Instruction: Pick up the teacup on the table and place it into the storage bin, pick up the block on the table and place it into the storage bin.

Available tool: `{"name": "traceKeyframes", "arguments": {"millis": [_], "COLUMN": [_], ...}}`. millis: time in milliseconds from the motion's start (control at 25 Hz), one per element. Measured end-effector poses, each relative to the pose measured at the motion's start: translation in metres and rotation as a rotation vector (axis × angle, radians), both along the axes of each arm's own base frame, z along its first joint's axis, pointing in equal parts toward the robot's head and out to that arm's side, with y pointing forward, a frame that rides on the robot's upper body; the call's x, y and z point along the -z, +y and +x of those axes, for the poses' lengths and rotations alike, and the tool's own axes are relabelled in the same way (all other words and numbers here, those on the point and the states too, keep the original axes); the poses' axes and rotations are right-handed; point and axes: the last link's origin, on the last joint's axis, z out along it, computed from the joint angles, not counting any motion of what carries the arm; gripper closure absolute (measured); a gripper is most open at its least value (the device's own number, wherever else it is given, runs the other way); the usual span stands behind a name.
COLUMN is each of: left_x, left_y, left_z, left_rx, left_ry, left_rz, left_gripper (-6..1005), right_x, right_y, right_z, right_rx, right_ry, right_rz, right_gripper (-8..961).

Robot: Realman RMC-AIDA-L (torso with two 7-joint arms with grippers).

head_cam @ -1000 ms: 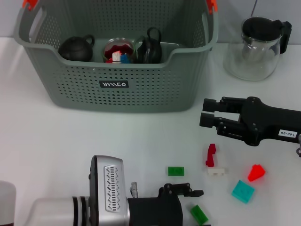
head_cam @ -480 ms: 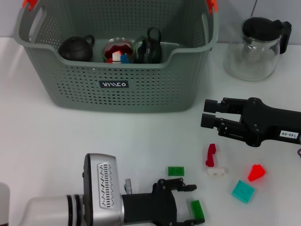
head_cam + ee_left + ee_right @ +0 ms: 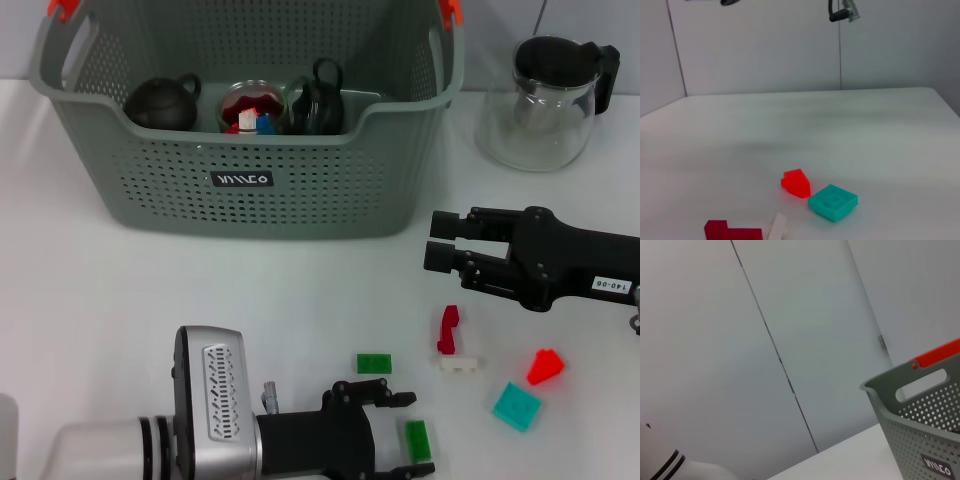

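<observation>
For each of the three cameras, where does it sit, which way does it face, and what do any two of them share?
Head view: from the robot's head, looking down at the table; shows the storage bin, the left hand around a green block, and the right hand hovering.
Left wrist view: low over the table, facing a wall; parts of the right arm show at the top edge.
Right wrist view: tilted up toward wall panels; none of its own arm shows.
Shared: the red block and teal block in head and left wrist; the bin in head and right wrist.
</observation>
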Motion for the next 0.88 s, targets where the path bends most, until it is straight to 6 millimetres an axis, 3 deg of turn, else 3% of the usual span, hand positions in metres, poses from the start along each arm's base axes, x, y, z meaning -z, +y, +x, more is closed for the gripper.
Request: {"name": "traceKeyframes", "arguments": {"millis": [640,840,880], "left_x": [0.0012,-0.0011,-0.0027], "left_y": [0.0024,0.0041,0.0047], "left_z": [0.0010,0.0007,0.0007], "left_rx": [-0.011,-0.020,-0.025], "left_ry": [0.009,0.003,-0.003], "left_rz": [-0.011,-0.016,-0.019], "left_gripper": [398,593,593], "right_x": [0.0002,0.0000,-0.0003], "right_y": [0.0004,-0.0002,-0.0003], "right_z": [0.0005,0.0009,0.0010], "right_rx": [0.001,0.002,0.003], "right_ry": [-0.005,-0.003,-0.002], "right_rz": [0.000,0.000,0.001], "right_gripper": [459,459,459]}}
